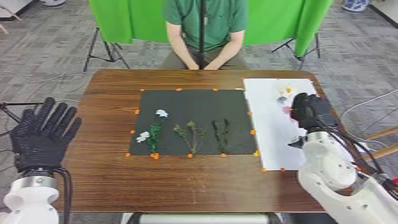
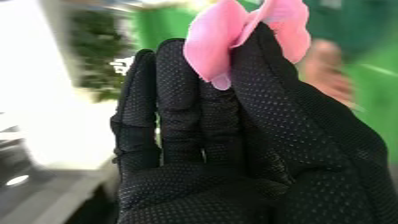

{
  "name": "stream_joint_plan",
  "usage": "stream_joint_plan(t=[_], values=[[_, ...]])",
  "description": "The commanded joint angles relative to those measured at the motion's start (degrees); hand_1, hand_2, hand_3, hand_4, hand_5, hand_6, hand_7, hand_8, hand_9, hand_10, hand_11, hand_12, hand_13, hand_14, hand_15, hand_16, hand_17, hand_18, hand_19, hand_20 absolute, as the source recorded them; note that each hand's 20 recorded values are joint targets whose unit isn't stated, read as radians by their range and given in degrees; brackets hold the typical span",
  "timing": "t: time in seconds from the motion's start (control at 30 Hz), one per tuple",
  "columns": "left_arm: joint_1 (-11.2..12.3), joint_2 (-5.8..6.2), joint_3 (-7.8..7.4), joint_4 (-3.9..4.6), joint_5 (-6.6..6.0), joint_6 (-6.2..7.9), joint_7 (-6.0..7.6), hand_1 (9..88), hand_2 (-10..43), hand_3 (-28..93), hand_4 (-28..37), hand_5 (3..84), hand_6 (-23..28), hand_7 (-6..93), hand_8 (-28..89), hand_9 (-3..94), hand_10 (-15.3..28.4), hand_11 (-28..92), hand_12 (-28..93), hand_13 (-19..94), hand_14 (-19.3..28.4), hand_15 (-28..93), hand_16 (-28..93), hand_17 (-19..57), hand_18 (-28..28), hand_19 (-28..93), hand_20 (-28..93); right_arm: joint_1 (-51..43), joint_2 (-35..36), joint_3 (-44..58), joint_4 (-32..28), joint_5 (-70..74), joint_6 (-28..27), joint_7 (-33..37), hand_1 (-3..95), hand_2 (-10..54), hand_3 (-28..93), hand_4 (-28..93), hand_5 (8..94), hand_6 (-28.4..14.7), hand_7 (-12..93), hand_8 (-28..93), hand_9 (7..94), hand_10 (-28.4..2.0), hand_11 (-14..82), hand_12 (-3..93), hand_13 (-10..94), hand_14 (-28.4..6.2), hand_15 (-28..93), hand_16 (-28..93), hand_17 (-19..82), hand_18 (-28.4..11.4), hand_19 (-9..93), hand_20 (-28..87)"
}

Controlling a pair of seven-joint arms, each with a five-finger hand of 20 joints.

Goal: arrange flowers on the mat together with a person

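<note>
Over the white sheet at the table's right stands the right hand (image 1: 313, 112), close to a pink flower (image 1: 288, 111) beside its fingers. In the right wrist view the right hand (image 2: 275, 115) pinches the pink flower (image 2: 213, 45) between thumb and fingers. The left hand (image 1: 43, 132) is held off the table's left side, fingers straight and spread. On the dark mat (image 1: 178, 105) lie a stem with white flowers (image 1: 155, 134), a thin branching green stem (image 1: 191, 135) and a darker green stem (image 1: 221, 135), side by side.
The white sheet (image 1: 271, 155) also bears small yellow and white flowers (image 1: 285, 92) near its far end and a dark item (image 1: 297, 142). Orange markers edge the mat. A person sits across the table (image 1: 107, 180), hands together at its far edge.
</note>
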Motion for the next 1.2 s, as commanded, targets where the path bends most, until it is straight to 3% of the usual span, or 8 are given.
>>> stream_joint_plan(t=[0.03,0.27,0.47,0.57,0.63,0.7,0.77,1.2], values=[[0.31,-0.1,0.69,0.62,0.02,-0.07,-0.9,28.7,12.4,72,-28.3,37.6,6.7,13.0,-11,33.9,14.1,19,9,26,13.1,29,-7,-6.3,13.3,32,12,11.95,-5.59,-9.85,-4.74,4.82,-0.23,-7.6,59.7,-5.6,69,-28,62.6,2.2,48,-1,69.0,-8.4,26.3,50.7,52,-7.4,52,46,26,-17.7,72,33],[-1.03,0.57,1.46,1.27,0.21,-0.09,-1.99,28.7,12.4,71,-28.3,37.6,6.7,13.1,-11,33.9,14.1,19,9,26,13.2,29,-7,-6.3,13.4,32,12,18.14,-12.42,-18.3,-1.8,7.65,-4.94,-10.38,59.4,-5.5,69,-28,62.5,2.1,48,-1,68.9,-8.6,25.5,50.1,52,-7.5,52,46,26,-17.7,72,33],[-1.29,1.18,1.71,1.29,0.14,0.01,-2.11,28.7,12.4,71,-28.3,37.6,6.8,13.1,-11,33.9,14.1,19,9,26,13.2,29,-7,-6.3,13.3,31,12,22.22,-17.23,-24.77,2.84,7.56,-7.64,-10.9,59.3,-5.6,69,-28,62.4,2.1,48,0,68.9,-8.8,25.0,49.9,52,-7.4,52,45,26,-17.8,72,33],[-2.04,1.24,2.15,1.75,0.28,-0.01,-2.42,28.7,12.4,71,-28.3,37.6,6.7,13.0,-11,33.8,14.1,19,9,26,13.2,29,-7,-6.2,13.3,31,12,23.73,-19.45,-26.45,5.55,8.28,-9.4,-10.53,59.1,-5.7,69,-28,62.3,2.1,48,0,68.8,-8.8,24.6,49.7,52,-7.4,51,45,26,-17.7,71,33],[-2.24,1.25,2.62,1.85,-0.19,0.65,-2.39,28.7,12.4,71,-28.3,37.6,6.7,13.0,-11,33.8,14.1,19,9,26,13.2,29,-7,-6.3,13.3,32,12,23.99,-20.37,-26.65,6.07,8.43,-11.64,-9.91,59.1,-5.6,69,-28,62.3,2.1,48,0,68.6,-8.9,22.9,48.3,51,-7.2,50,44,26,-17.6,71,33],[-2.33,1.21,2.9,1.95,-0.96,0.29,-2.51,28.8,12.4,71,-28.3,37.6,6.7,13.1,-11,33.9,14.1,19,9,26,13.2,29,-7,-6.3,13.4,32,12,24.05,-20.95,-27.02,6.42,8.22,-11.51,-9.68,58.9,-5.5,69,-28,62.3,2.1,48,-1,68.0,-8.8,20.3,46.5,51,-7.0,48,42,25,-17.6,70,32],[-2.46,1.26,3.19,2.07,-0.56,0.29,-2.67,28.7,12.4,71,-28.3,37.7,6.7,13.1,-11,33.9,14.1,19,9,26,13.2,29,-7,-6.2,13.3,31,12,24.77,-21.24,-28.15,7.19,7.29,-10.67,-9.52,58.8,-5.4,69,-28,62.2,2.1,48,-1,67.8,-8.9,18.9,45.8,50,-7.0,47,41,25,-17.5,70,32],[-2.48,1.27,3.36,1.92,-0.8,0.6,-2.73,28.7,12.5,71,-28.3,37.7,6.8,13.1,-11,34.0,14.1,20,9,26,13.2,29,-7,-6.2,13.3,32,12,25.69,-24.63,-30.91,12.96,7.26,-13.14,-10.22,58.6,-5.5,69,-28,62.3,2.1,49,-1,65.9,-9.3,12.9,39.1,49,-7.4,43,37,24,-17.2,68,30]])
